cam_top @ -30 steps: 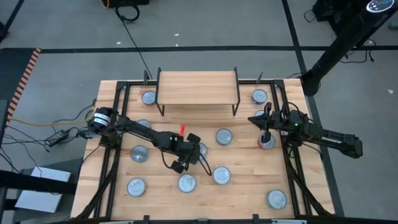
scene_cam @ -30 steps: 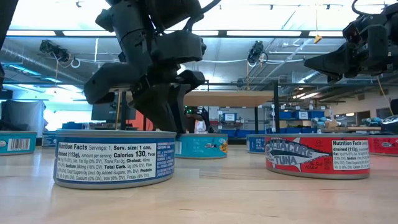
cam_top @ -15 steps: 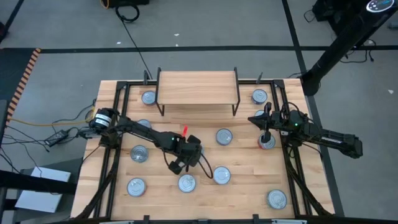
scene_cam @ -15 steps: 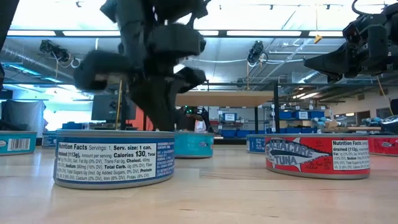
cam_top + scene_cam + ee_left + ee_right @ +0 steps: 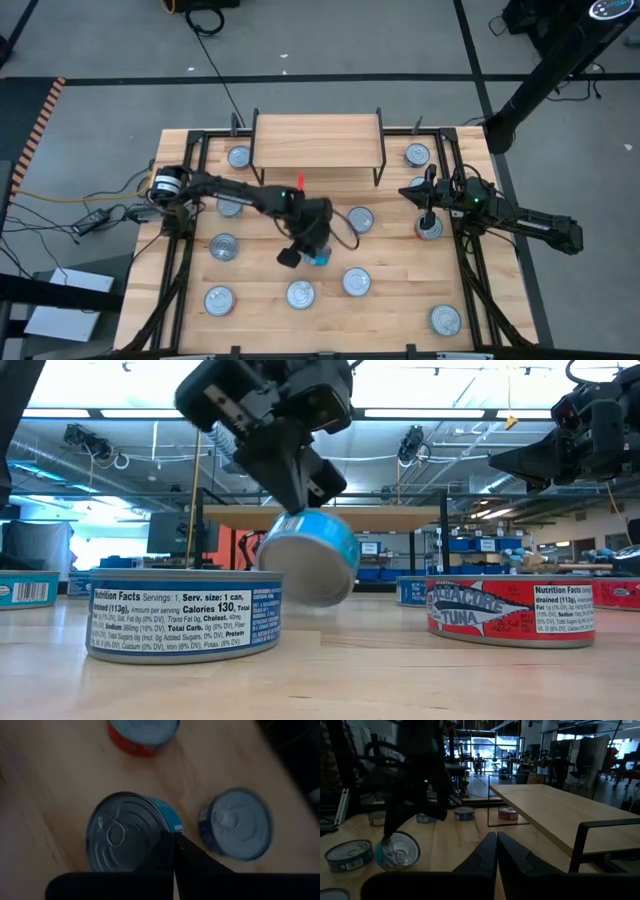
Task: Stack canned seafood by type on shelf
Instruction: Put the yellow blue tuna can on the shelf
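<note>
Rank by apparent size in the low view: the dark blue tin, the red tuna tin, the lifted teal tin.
1. dark blue tin.
2. red tuna tin.
3. lifted teal tin, tilted and farther away, so unsure.

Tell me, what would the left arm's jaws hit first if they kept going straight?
Probably the wooden tabletop: the left gripper, shut on a teal tin, points downward at it. A blue tin lies close beside that line; depth is unclear.
</note>
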{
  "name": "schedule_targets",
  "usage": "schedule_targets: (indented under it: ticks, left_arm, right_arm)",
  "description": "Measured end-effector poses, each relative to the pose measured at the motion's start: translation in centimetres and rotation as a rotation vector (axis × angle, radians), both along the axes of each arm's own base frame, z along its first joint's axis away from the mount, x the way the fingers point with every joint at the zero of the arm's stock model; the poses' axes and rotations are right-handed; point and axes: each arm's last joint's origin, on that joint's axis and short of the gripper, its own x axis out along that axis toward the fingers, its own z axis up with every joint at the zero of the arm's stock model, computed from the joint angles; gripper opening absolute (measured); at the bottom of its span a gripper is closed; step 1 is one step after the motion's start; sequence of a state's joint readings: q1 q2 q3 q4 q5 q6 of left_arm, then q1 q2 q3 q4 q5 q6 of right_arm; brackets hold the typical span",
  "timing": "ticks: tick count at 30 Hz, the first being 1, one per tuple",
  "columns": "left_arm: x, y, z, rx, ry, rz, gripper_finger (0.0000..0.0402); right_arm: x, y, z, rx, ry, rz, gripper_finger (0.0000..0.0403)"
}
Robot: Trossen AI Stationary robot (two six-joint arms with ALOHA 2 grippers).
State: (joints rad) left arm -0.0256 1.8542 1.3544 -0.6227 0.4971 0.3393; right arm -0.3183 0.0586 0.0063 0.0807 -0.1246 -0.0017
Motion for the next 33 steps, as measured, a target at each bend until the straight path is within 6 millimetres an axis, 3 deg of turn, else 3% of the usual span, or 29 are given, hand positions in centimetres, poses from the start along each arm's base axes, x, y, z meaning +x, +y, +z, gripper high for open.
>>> schedule_targets:
  ticks: [7,14,20,33]
  left_arm:
    - [0.3,3.2,-0.1,-0.28,-0.037,0.055,0.0]
    - [-0.4,4.6,-2.7,-0.48,-0.035,0.133,0.0]
    - [-1.2,4.6,-4.5,-0.5,-0.019,0.188,0.0]
    - [-1.4,4.8,-5.1,-0.413,-0.032,0.261,0.0022]
  right_arm:
    - [0.0,0.0,0.0,0.0,0.0,0.0,0.0025]
    - [0.0,0.0,0.0,0.0,0.0,0.0,0.0025]
    - [0.0,0.0,0.0,0.0,0.0,0.0,0.0025]
    - [0.0,0.0,0.0,0.0,0.0,0.0,0.0025]
